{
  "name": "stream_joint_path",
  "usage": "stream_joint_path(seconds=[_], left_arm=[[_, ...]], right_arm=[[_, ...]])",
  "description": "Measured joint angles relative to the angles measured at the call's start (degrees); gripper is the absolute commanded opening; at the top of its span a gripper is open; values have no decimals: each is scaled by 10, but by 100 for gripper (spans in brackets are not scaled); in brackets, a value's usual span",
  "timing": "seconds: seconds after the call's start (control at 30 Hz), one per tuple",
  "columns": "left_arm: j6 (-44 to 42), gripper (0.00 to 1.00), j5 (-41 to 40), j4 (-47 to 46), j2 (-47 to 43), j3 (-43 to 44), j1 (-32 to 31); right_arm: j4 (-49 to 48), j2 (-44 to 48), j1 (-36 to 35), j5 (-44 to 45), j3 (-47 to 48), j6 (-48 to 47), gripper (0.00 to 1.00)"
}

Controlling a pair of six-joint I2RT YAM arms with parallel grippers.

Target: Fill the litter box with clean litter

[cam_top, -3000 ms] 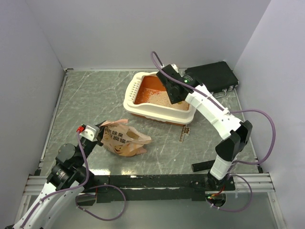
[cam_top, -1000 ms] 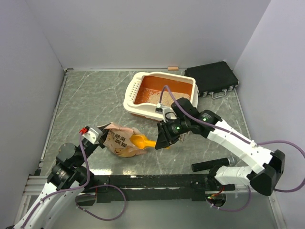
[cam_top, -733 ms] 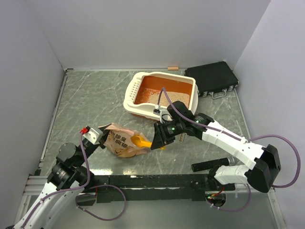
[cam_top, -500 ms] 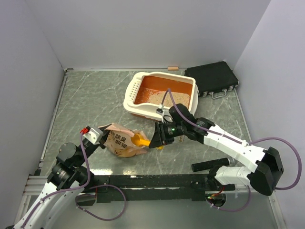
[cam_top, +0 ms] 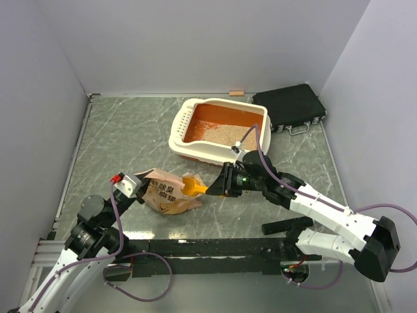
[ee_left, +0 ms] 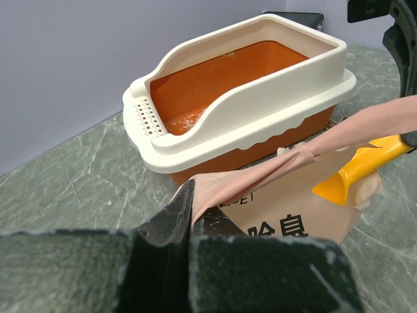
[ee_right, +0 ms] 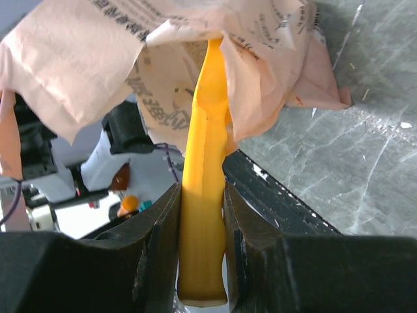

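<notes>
The litter box (cam_top: 187,141), orange with a cream rim, stands at the back centre with a layer of beige clean litter (cam_top: 225,134) inside; it also shows in the left wrist view (ee_left: 260,124). The crumpled tan paper bag (cam_top: 166,192) lies at the front left. My left gripper (cam_top: 135,186) is shut on the bag's edge (ee_left: 215,189) and holds it up. My right gripper (cam_top: 225,184) is shut on the handle of the orange-yellow scoop (ee_right: 205,163), whose head (cam_top: 191,187) reaches into the bag's mouth. The litter in the bag is hidden.
A black flat case (cam_top: 290,107) lies at the back right beside the litter box. A small tan block (cam_top: 236,93) lies by the back wall. A printed mark (cam_top: 253,182) is on the table near my right arm. White walls enclose the table.
My right gripper came from over the litter box down to the bag with the scoop, then drew back right a little; the scoop's head stays at the bag's mouth. The left arm has moved only slightly.
</notes>
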State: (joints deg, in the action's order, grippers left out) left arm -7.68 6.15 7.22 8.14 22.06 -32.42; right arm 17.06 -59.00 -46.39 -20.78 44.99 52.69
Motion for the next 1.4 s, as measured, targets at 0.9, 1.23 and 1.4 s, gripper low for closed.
stream_joint_path(seconds=[0.9,1.23,1.4], left_arm=[[0,1,2,-3,-1,0,0],[1,1,0,-5,3,0,0],[1,1,0,-7,9,0,0]], right_arm=[[105,-64,2,41,113,-49,0],[180,-207,8,-28,234,-131,0],[150,-259,8,-57,241,-131,0]])
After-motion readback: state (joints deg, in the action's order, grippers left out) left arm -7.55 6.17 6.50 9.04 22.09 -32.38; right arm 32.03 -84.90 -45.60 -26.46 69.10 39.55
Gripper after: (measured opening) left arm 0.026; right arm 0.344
